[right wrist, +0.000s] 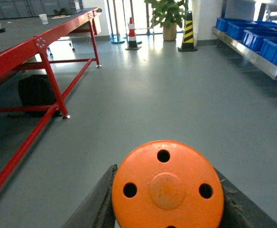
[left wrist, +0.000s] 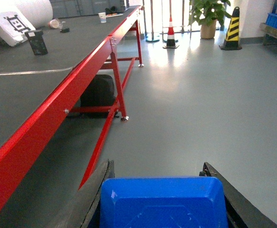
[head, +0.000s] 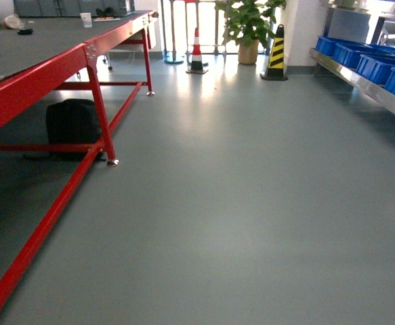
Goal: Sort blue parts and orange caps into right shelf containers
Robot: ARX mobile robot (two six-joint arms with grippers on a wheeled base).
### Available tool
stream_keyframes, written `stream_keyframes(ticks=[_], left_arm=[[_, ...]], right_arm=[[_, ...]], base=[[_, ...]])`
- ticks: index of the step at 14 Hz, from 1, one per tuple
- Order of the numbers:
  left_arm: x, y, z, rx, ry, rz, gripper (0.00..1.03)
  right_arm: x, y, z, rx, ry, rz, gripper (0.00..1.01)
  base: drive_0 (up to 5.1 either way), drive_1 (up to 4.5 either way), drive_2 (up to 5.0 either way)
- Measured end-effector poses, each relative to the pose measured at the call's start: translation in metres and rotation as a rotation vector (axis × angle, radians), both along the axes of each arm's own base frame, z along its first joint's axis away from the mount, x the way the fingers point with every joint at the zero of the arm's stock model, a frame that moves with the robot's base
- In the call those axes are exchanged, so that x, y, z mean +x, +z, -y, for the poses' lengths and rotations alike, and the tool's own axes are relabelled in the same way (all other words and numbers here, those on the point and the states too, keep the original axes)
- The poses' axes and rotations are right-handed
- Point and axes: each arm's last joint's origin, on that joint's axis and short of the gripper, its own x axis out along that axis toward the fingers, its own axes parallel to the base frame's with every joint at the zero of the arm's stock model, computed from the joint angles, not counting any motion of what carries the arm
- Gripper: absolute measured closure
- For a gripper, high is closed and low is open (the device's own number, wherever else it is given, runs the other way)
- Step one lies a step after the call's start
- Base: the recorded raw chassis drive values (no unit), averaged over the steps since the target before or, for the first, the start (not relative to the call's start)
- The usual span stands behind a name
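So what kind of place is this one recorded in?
Probably a workshop or small factory floor: a long red-framed workbench, a steel shelf holding blue crates, and striped traffic cones on a bare grey floor.

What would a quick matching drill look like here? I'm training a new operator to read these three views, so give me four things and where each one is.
Things:
1. blue part
2. orange cap
3. blue crates
4. black bag

Places:
A. on the floor under the red table
B. between the left gripper's fingers
C. on the steel shelf at right
D. between the right gripper's fingers

Pairs: 1-B, 2-D, 3-C, 4-A
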Motion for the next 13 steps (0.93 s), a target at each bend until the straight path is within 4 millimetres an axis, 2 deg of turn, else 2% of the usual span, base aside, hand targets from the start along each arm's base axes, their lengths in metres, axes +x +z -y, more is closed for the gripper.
stream_keyframes(ticks=[13], left_arm=[[0.0000,-0.0004,0.0000,0.000,0.000,-0.004,0.58]], right_arm=[[-0.0001,-0.0003,0.0000,0.000,0.000,-0.003,0.56]], base=[[-0.1,4.21,-4.4]])
